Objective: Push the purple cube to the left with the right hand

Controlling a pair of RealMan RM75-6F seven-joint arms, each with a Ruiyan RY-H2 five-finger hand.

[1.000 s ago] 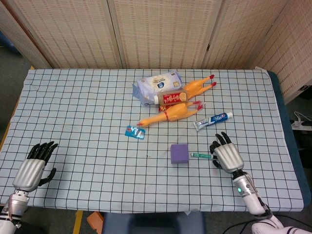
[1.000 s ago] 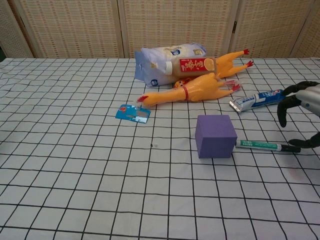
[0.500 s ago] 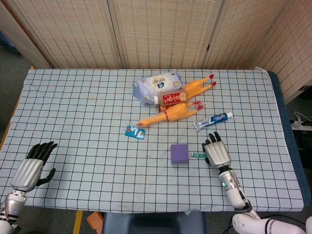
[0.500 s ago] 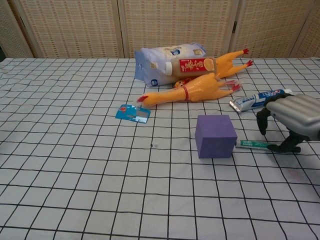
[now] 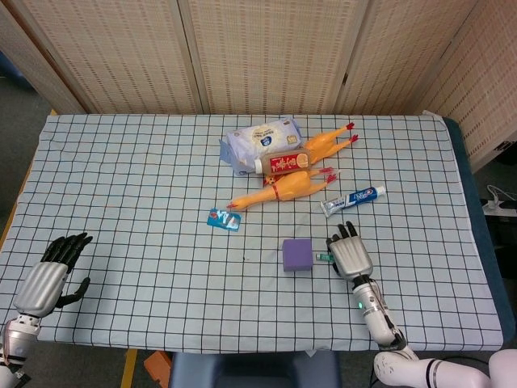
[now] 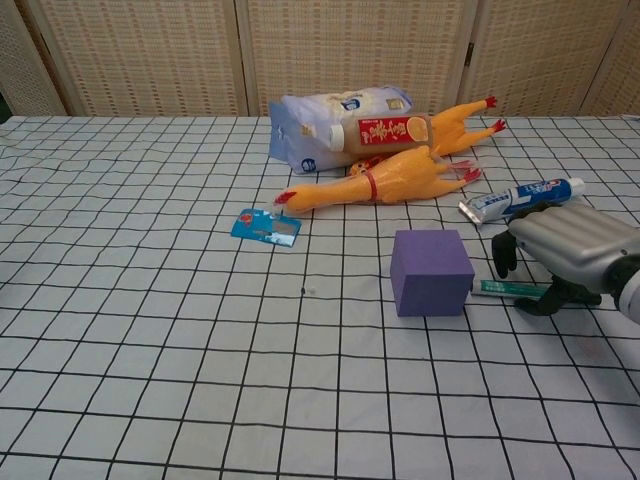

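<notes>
No text could be read: print on the red-labelled bottle [image 6: 385,129], toothpaste tube [image 6: 520,199] and blue sachet [image 6: 265,226] was too small to make out.

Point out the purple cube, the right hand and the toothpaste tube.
purple cube [image 6: 430,257]: chest view, top face.
right hand [image 6: 560,242]: chest view, back of the hand.
toothpaste tube [image 5: 354,200]: head view, middle of the tube body.
</notes>
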